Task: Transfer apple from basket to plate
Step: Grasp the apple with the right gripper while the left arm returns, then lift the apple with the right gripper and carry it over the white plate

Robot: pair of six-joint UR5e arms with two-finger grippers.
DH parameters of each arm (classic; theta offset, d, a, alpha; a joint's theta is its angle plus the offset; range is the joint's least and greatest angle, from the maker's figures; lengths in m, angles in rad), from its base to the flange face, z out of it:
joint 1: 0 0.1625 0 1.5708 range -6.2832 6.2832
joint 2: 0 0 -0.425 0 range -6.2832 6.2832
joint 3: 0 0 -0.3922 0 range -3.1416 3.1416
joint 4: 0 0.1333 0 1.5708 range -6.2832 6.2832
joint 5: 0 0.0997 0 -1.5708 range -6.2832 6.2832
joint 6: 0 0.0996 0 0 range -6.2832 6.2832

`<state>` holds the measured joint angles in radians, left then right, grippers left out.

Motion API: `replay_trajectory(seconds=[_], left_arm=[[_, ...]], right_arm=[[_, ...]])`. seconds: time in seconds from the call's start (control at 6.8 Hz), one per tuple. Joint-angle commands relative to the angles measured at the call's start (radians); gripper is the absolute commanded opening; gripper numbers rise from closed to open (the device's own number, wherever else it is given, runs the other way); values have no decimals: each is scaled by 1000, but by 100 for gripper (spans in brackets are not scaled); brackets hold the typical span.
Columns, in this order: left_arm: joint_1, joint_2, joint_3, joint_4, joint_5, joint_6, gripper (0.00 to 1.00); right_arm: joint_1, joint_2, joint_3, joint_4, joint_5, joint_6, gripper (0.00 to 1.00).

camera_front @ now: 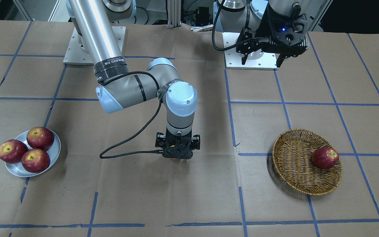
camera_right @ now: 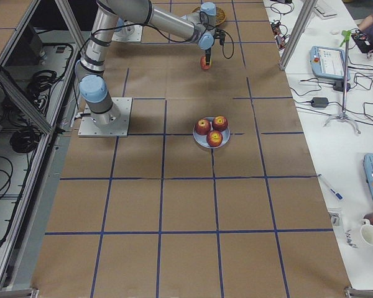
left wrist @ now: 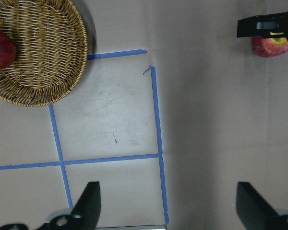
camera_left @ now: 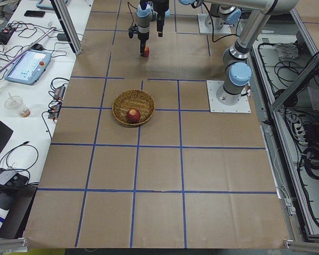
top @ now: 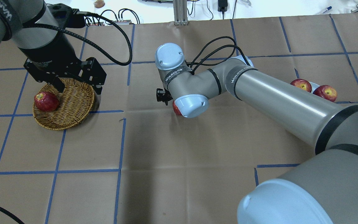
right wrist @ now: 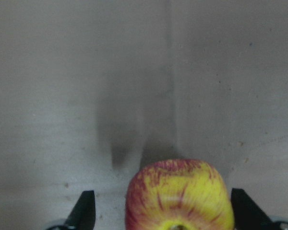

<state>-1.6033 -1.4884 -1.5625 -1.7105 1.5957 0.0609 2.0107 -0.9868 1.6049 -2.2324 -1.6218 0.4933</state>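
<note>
1 yellow-streaked apple [right wrist: 178,196], 4 dark red apples [camera_front: 40,138], 1 basket [camera_front: 294,177], 1 plate [camera_front: 55,149], 2 robot arms [camera_front: 94,33]

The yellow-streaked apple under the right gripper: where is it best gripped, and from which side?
Probably best to grip the apple across its round middle, coming straight down from above. It seems to rest on the bare paper, stem hollow up, and the open right gripper has one finger on each side.

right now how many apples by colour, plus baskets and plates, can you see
dark red apples: 4
yellow-streaked apple: 1
wicker basket: 1
metal plate: 1
total: 7
</note>
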Motion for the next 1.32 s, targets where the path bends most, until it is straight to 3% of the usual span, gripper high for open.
replay_trajectory(seconds=[0.0, 0.15, 0.29, 0.59, 0.74, 1.18], left_arm=[[-1, 0, -2, -1, 0, 0, 100], [0, 0, -2, -1, 0, 2, 100], [0, 0, -2, -1, 0, 4, 100], [0, 2, -2, -3, 1, 4, 100], [0, 2, -2, -3, 1, 4, 100], [-3, 7, -1, -3, 3, 5, 100]], right_arm=[[-3, 2, 23, -1, 10, -4, 80], [-3, -3, 20, 0, 10, -4, 54], [-9, -12, 17, 0, 8, -4, 45], [-47, -91, -43, 93, 5, -25, 44], [-126, -166, -74, 231, 5, -103, 44], [-437, -306, -71, 400, 3, -500, 45]])
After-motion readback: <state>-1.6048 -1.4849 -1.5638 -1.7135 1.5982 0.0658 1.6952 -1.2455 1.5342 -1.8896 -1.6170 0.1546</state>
